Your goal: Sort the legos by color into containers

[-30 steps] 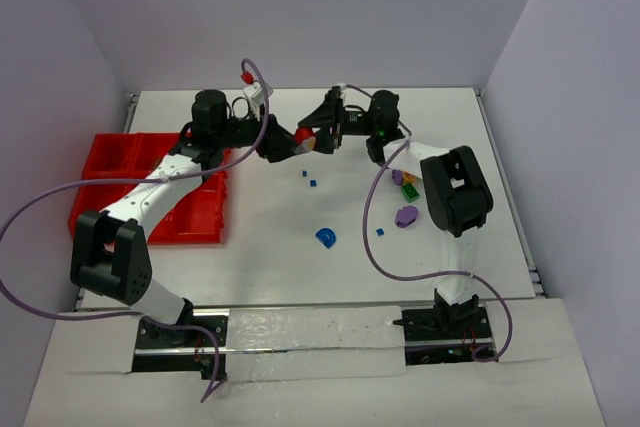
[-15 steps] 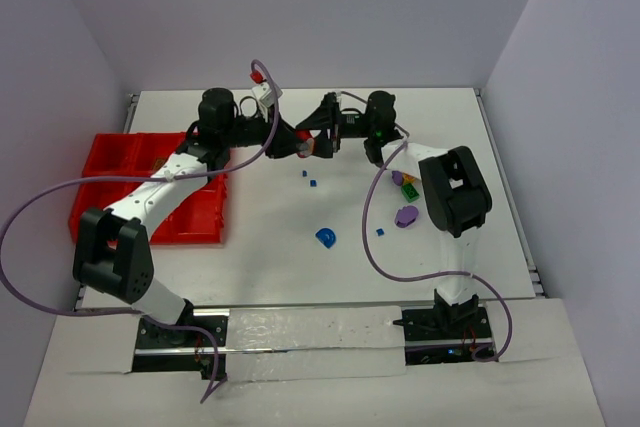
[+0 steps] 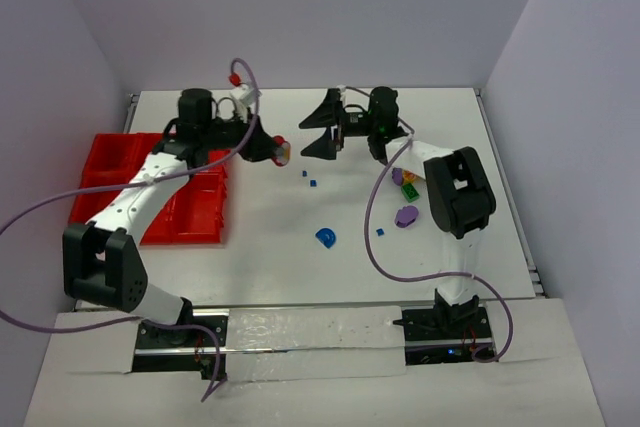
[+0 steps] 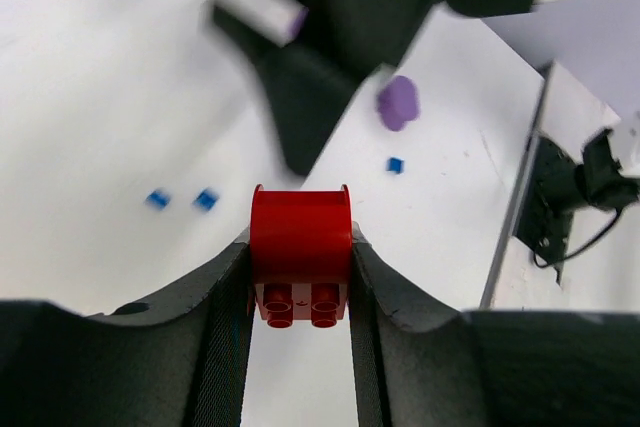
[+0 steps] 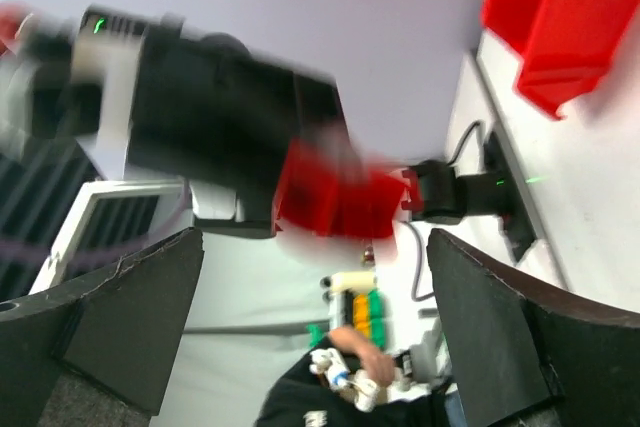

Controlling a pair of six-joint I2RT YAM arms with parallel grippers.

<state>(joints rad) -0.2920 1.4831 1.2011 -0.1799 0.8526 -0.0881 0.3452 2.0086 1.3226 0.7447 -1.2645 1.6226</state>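
Note:
A red lego (image 4: 300, 245), a studded block with a rounded top, sits clamped between my left gripper's (image 4: 300, 259) fingers, held above the table. From above, the left gripper (image 3: 277, 151) with the red lego (image 3: 285, 154) hangs right of the red containers (image 3: 105, 162). My right gripper (image 3: 318, 131) stands open just right of it, jaws spread wide and holding nothing. Through the right wrist camera, that gripper (image 5: 312, 243) faces the blurred red lego (image 5: 335, 199). On the table lie a blue arch (image 3: 325, 237), a purple lego (image 3: 405, 215) and tiny blue bits (image 3: 308, 178).
A green and yellow cluster of legos (image 3: 408, 185) lies under the right arm's forearm. Another blue bit (image 3: 379, 232) rests near the purple piece. Cables loop from both arms over the table. The containers (image 5: 545, 7) show at the right wrist view's upper right.
My left gripper shut on the red lego while the right still held it. The right gripper then opened and let go. The left arm drew the lego leftward, away from the right gripper.

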